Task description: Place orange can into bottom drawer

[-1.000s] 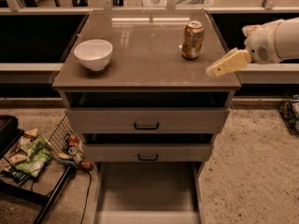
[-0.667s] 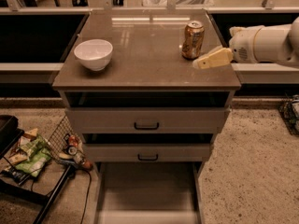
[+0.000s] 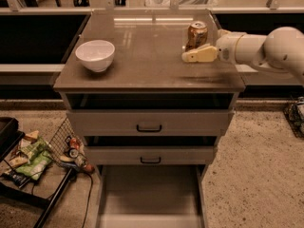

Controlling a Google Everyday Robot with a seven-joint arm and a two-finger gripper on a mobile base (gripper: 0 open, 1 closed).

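The orange can (image 3: 196,33) stands upright at the back right of the cabinet top (image 3: 142,65). My gripper (image 3: 191,55) reaches in from the right on a white arm, its pale fingers (image 3: 199,55) lying just in front of the can's base and pointing left. The bottom drawer (image 3: 149,196) is pulled out at the foot of the cabinet, its flat floor bare.
A white bowl (image 3: 95,55) sits on the left of the cabinet top. Two upper drawers with black handles (image 3: 149,128) are slightly ajar. A wire basket with snack bags and cans (image 3: 42,153) stands on the floor at left. Dark shelving runs behind.
My gripper has moved left along the cabinet top, from over the right edge to right in front of the can. The can and bowl have not moved.
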